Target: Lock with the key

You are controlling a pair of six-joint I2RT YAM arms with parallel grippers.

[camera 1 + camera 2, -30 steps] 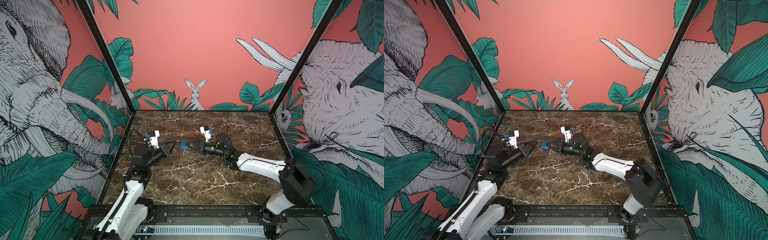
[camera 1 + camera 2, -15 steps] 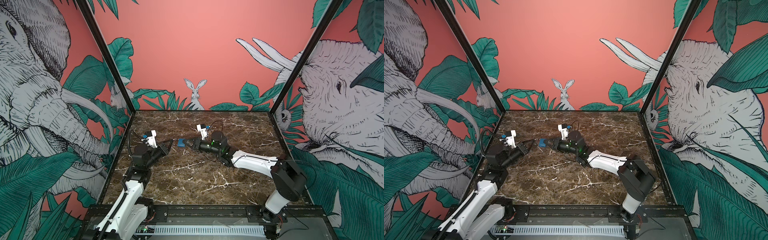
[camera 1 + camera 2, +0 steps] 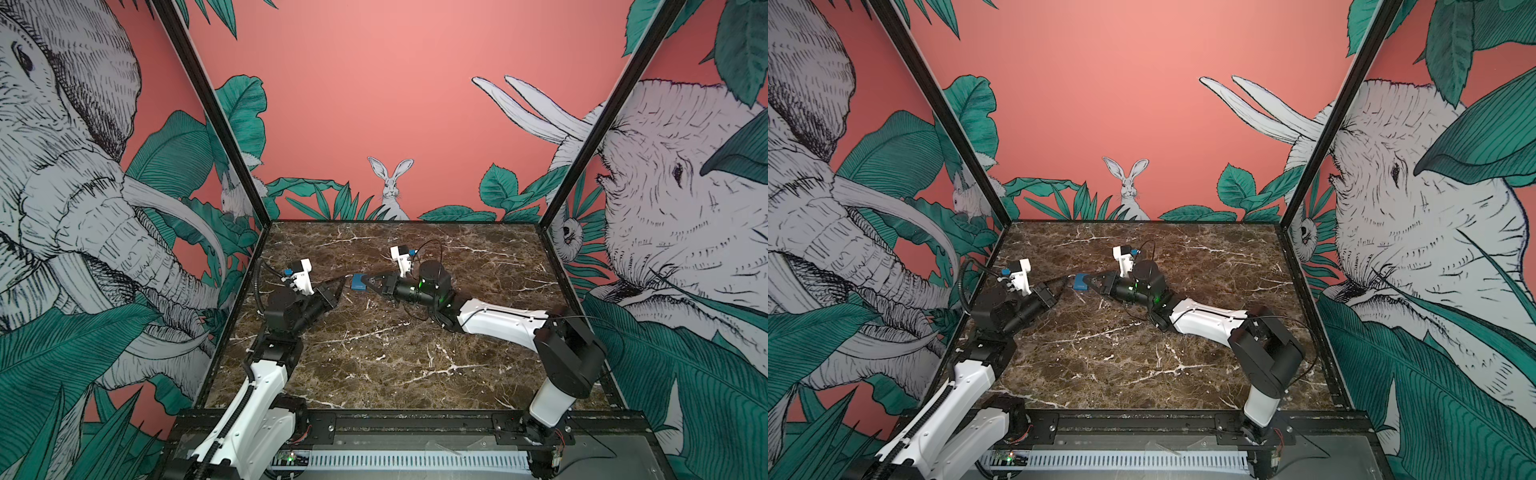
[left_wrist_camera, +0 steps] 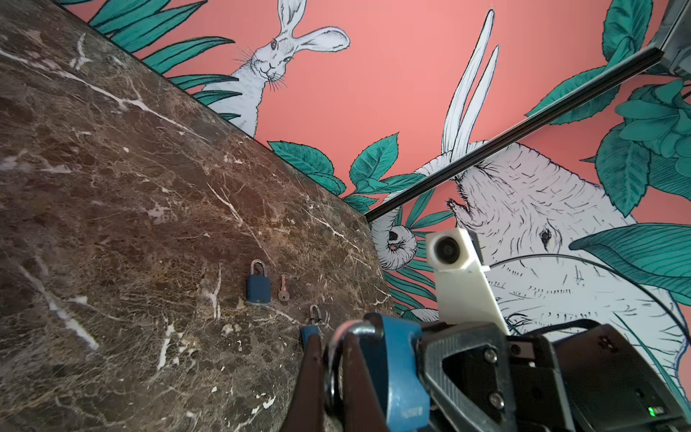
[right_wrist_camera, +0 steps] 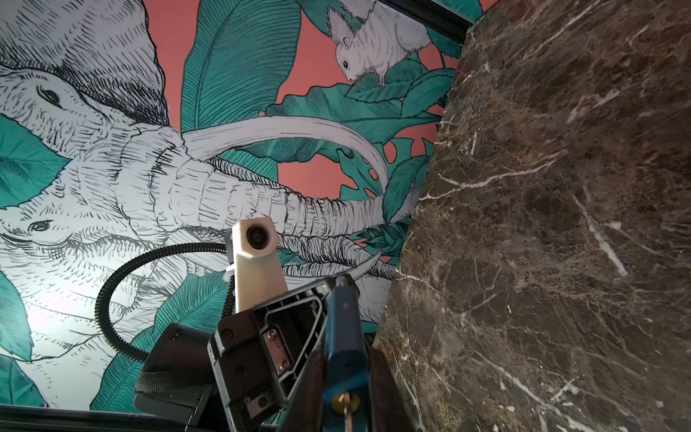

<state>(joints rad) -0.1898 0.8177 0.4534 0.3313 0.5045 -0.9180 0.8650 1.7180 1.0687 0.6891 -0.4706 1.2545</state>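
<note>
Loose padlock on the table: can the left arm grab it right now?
Probably not yet. The left end effector looks shut on the shackle of the held padlock, so it must let go first. Otherwise the loose padlock lies uncovered.

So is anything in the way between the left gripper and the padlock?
Nothing visible. The left gripper is shut on the shackle, and the right gripper grips the padlock by its body.
</note>
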